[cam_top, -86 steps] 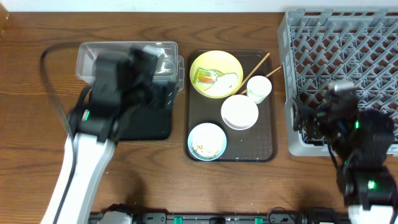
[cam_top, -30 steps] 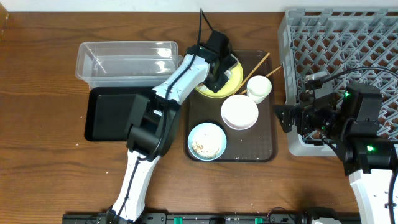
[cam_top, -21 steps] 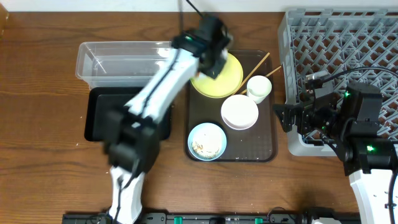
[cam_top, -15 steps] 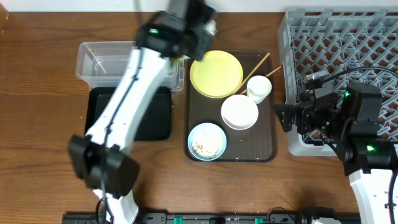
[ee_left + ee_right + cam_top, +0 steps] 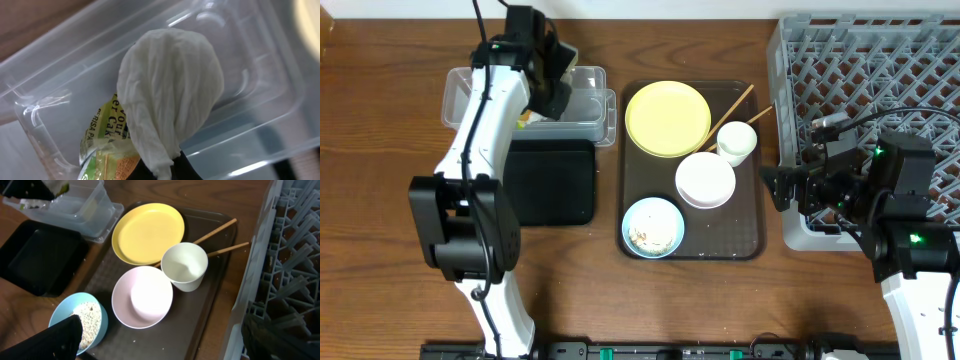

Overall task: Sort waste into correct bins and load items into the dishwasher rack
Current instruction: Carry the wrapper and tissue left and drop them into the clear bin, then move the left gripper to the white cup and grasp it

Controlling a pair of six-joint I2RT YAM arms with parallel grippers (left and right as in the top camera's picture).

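White crumpled paper (image 5: 170,95) and the green-and-orange wrapper (image 5: 102,152) sit pinched together in the left tool (image 5: 159,174) (only its dark tips show beneath the paper), over the clear tub (image 5: 260,80). The right tool (image 5: 782,188) gapes wide, holding nothing, beside the dishwasher rack (image 5: 870,60) above the desk (image 5: 380,230).

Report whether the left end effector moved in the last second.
Yes. The left end effector, gripping crumpled paper, moved left from the yellow plate to the clear tub.
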